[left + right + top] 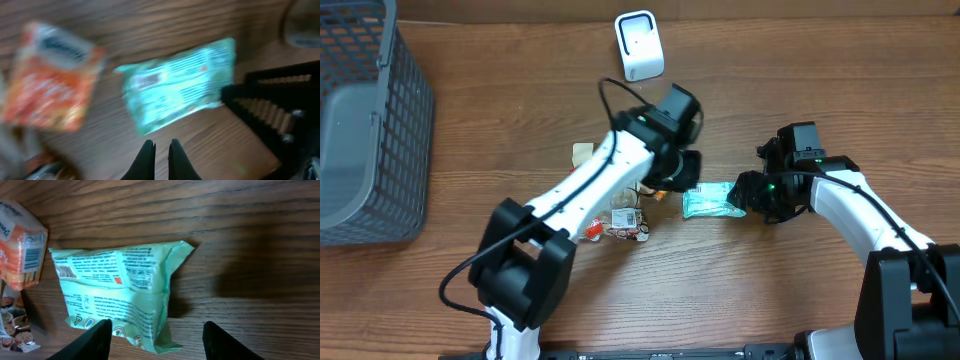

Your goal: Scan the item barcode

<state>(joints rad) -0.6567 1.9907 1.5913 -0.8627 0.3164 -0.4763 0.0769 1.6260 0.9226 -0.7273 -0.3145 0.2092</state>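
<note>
A teal packet (708,201) lies flat on the wooden table, its printed back facing up. In the right wrist view the teal packet (117,292) has its near right corner between the fingers of my open right gripper (157,331), which sits low at the packet's right end (744,193). My left gripper (161,146) is shut on nothing and hovers just off the long edge of the teal packet (177,90), above its left end in the overhead view (686,172). The white scanner (639,45) stands at the back of the table.
An orange packet (20,242) with a barcode lies left of the teal one, blurred in the left wrist view (50,75). More small packets (625,222) lie under the left arm. A grey mesh basket (365,120) stands at the far left.
</note>
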